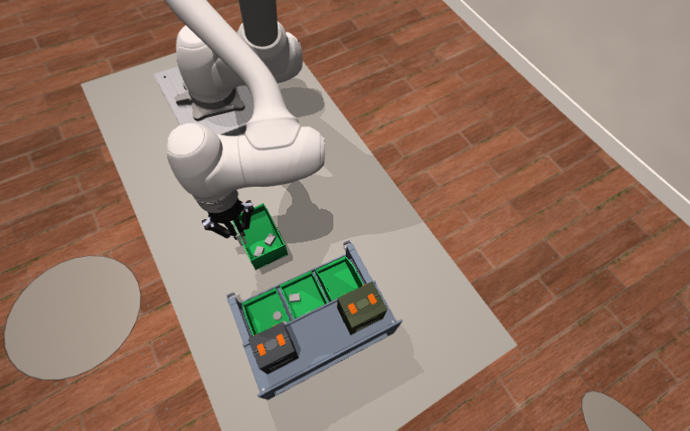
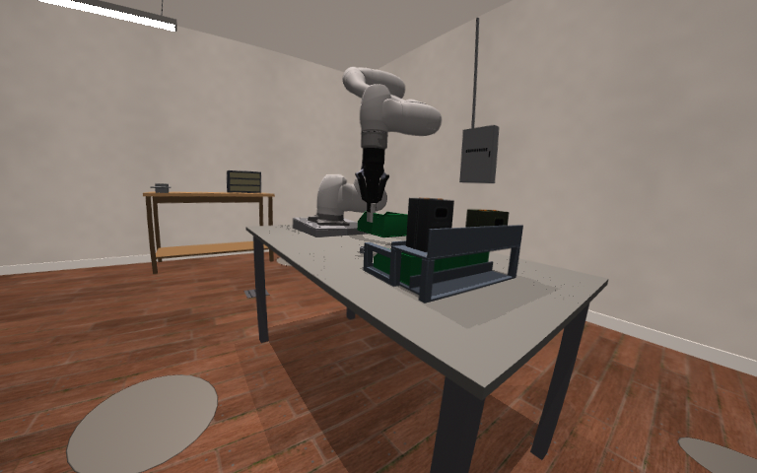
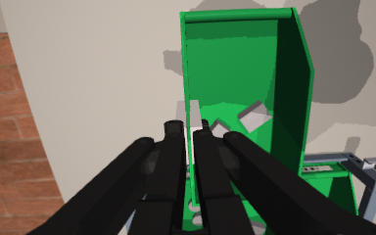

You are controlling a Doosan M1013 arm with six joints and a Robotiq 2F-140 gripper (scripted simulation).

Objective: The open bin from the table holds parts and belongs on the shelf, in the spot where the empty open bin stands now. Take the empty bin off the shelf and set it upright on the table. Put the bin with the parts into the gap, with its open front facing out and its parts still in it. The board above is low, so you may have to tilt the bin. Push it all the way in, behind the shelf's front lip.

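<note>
Bin of parts (image 1: 261,225) (image 2: 393,224) (image 3: 230,64), the load meant for the shelf (image 1: 325,338) (image 2: 474,239) (image 3: 333,157), is off the table, on the robot's side of the shelf and well short of its slots. The pincer (image 1: 238,234) (image 2: 371,212) (image 3: 188,114) is closed narrow, pinching one of the bin's thin side walls, with a fingertip on each face.

The bin should handle as a light, fairly stiff plastic tray, perhaps a little slick. Its parts could slide, and a one-sided hold may let it sag or twist, so a slow carry suits it. The upper edge of a side wall, near the balance point, seems the best place to grip.

It is bright green and boxy, its walls stepping down toward the open front, with pale grey blocks (image 1: 269,239) (image 3: 256,117) inside. It appears slightly tilted, though it is too small in the exterior view to be sure. An apparently empty bin (image 1: 338,277) (image 3: 338,188) occupies one end slot of the shelf.
</note>
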